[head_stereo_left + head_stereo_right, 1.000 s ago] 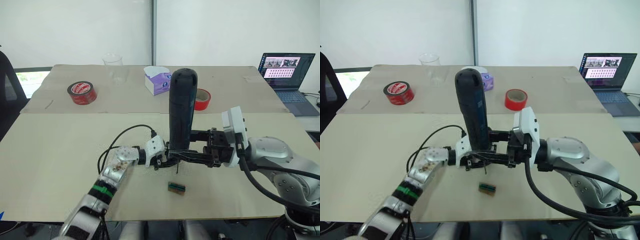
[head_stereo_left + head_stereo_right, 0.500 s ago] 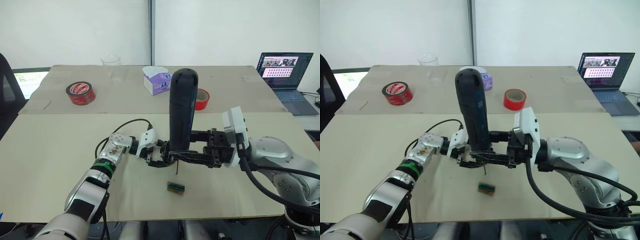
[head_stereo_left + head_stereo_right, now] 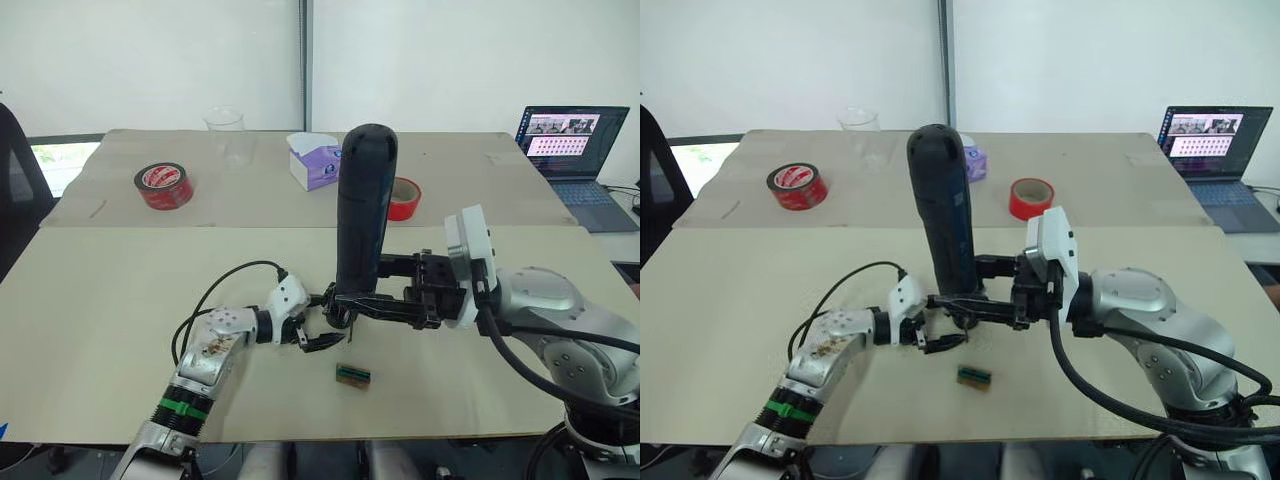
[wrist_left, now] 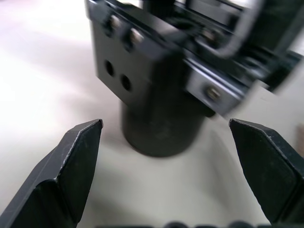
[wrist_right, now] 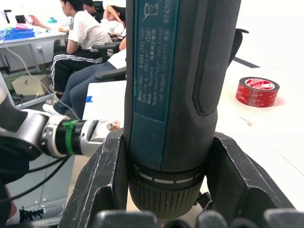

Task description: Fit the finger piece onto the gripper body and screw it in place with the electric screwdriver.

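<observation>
The right hand [image 3: 345,303] is pressed around the lower barrel of the screwdriver [image 3: 362,215], which stands upright over the middle of the front table [image 3: 120,290], bit down and clear of the surface. In the right wrist view both fingers [image 5: 102,180] sit against the collar of the tool just above its nose, well below the rubbery ribbed panel. It looks a thick, stiff, fairly heavy tool, and most of its length stands above the grip, so it will likely want to tip; a hold nearer mid-barrel, on the ribbed panel, would probably be steadier, while the smooth printed casing may slip under torque. The left hand [image 3: 318,335] is spread and empty, its 2 fingertips [image 4: 80,142] apart in its wrist view on either side of the gripper body's round base without touching it. It hovers just above the table, well below the right hand. A small green-brown tray [image 3: 352,375] lies near the front edge, just in front of both hands. I cannot tell where the finger piece is. Both it and the gripper body should be light, rigid plastic or metal parts, best pinched across flat sides rather than at the tapered tip, which would likely squirt out.
</observation>
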You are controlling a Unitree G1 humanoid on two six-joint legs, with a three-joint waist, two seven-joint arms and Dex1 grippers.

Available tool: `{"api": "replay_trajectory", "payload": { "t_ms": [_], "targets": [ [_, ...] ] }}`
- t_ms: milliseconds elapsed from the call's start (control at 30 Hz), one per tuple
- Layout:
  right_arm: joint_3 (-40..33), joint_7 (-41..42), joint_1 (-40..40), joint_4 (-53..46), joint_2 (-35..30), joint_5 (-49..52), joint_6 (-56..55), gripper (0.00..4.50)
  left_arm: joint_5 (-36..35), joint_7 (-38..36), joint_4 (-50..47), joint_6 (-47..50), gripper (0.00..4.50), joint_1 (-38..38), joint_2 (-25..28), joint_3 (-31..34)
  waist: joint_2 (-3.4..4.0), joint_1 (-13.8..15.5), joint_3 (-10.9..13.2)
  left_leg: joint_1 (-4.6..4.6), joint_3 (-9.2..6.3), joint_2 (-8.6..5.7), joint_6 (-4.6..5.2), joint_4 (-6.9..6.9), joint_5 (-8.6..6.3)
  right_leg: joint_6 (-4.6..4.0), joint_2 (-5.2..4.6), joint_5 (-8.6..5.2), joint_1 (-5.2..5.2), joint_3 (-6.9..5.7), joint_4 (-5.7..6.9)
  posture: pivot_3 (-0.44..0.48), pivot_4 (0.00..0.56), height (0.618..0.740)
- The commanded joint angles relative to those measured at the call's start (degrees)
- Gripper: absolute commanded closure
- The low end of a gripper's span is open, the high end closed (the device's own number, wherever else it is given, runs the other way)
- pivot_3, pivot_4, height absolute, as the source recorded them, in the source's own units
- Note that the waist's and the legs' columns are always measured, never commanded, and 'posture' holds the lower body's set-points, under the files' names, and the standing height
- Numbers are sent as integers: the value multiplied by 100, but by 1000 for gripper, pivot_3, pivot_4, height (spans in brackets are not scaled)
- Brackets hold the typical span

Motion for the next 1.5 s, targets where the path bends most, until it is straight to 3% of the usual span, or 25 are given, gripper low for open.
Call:
{"api": "replay_trajectory", "payload": {
  "t_ms": [33,133,233,333,467,767,1167,1200,1300,1500],
  "targets": [
    [-108,0,-210,-155,34,134,-66,2613,134,136,-136,-91,0,12,5,-207,0,5,0,0,1,0,0,-1,0,0,1,0,-1,0,0,0,150,740],
    [-92,-28,-263,-160,35,153,-32,2613,175,209,7,-136,0,-36,-21,-285,0,8,0,2,1,0,0,-1,0,-1,0,0,1,0,0,0,150,740],
    [-112,-70,-283,-175,18,212,26,2613,104,118,137,-312,814,-151,-78,-315,0,19,0,1,1,0,0,0,0,-1,-2,0,1,0,0,0,150,740],
    [-128,-46,-275,-190,-20,238,62,2613,127,-76,336,-612,2226,-273,-78,-427,0,22,0,1,1,-2,0,0,0,-1,-3,0,2,-1,-2,0,150,740],
    [-150,-2,-360,-154,-49,241,130,2613,113,-446,828,-1055,2231,-581,-115,-564,0,31,0,0,0,-5,0,0,0,-1,-6,0,2,-1,-2,0,150,740],
    [-197,-554,-1336,194,91,724,730,2613,319,-1100,2379,-1897,2231,-1513,-344,-762,0,41,0,-10,-2,-16,1,9,0,4,-13,3,2,-4,-8,0,150,740],
    [158,-452,-1656,459,147,219,677,2613,225,-1084,2466,-1741,2231,-1514,-381,-579,0,31,0,-20,-8,-24,3,12,0,11,-20,6,-4,-8,-6,0,150,740],
    [164,-430,-1657,461,149,204,690,2613,194,-1097,2453,-1709,1202,-1505,-389,-558,0,30,0,-20,-8,-24,3,12,0,11,-20,6,-4,-7,-6,0,150,740],
    [187,-383,-1681,484,155,148,704,2613,51,-1244,2275,-1653,0,-1429,-388,-509,0,17,0,-20,-8,-23,3,11,0,11,-19,6,-4,-7,-6,0,150,740],
    [210,-330,-1816,615,193,84,735,2613,76,-1213,2164,-1664,0,-1314,-338,-472,0,10,0,-21,-8,-20,3,10,0,10,-17,6,-8,-7,-5,0,150,740]
  ]
}}
